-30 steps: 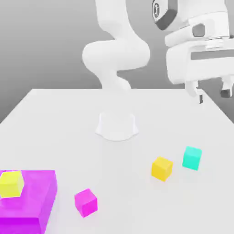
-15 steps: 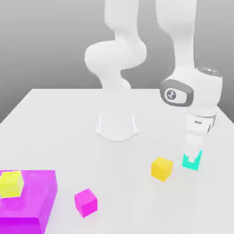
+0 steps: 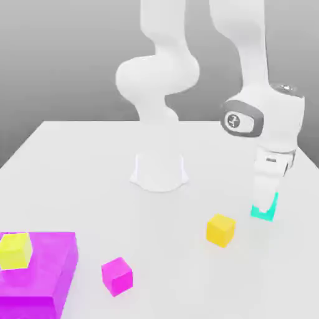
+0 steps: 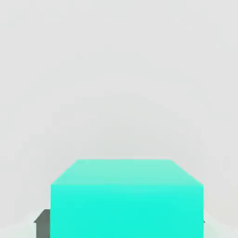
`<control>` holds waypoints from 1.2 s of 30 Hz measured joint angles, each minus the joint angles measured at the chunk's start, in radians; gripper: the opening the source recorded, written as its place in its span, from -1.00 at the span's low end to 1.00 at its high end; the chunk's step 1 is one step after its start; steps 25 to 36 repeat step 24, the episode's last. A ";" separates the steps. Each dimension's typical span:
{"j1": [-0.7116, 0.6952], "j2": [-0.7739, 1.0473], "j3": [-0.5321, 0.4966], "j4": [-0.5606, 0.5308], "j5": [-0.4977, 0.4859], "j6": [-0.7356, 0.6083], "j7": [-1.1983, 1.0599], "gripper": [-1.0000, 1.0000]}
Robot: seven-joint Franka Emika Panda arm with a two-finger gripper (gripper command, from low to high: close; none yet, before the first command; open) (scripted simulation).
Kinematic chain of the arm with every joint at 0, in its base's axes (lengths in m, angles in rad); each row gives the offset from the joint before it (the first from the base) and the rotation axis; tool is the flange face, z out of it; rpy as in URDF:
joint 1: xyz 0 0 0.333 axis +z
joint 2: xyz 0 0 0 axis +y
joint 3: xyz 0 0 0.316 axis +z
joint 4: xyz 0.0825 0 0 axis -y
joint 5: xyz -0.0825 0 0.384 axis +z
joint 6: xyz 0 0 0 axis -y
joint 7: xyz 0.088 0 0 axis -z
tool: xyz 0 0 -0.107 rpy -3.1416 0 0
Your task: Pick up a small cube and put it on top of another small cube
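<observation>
My gripper (image 3: pixel 264 209) is shut on a small teal cube (image 3: pixel 261 216) at the exterior view's right, and the cube sits slightly above the white table (image 3: pixel 81 174). The hand view has the teal cube (image 4: pixel 126 197) close up between the fingers, with a dark fingertip (image 4: pixel 42 224) showing beside it. A small yellow cube (image 3: pixel 221 230) rests on the table to the left of the teal one, apart from it. A small magenta cube (image 3: pixel 117 275) lies nearer the front.
A large magenta block (image 3: pixel 43 277) fills the front left corner with a yellow-green cube (image 3: pixel 15 250) on top of it. The arm's white base (image 3: pixel 159 171) stands at the table's middle back.
The arm came down from high up onto the teal cube, the fingers closed on it, and the cube has risen a little off the table.
</observation>
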 joint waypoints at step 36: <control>-0.116 -0.043 -0.276 -0.095 -0.036 0.051 -0.539 1.00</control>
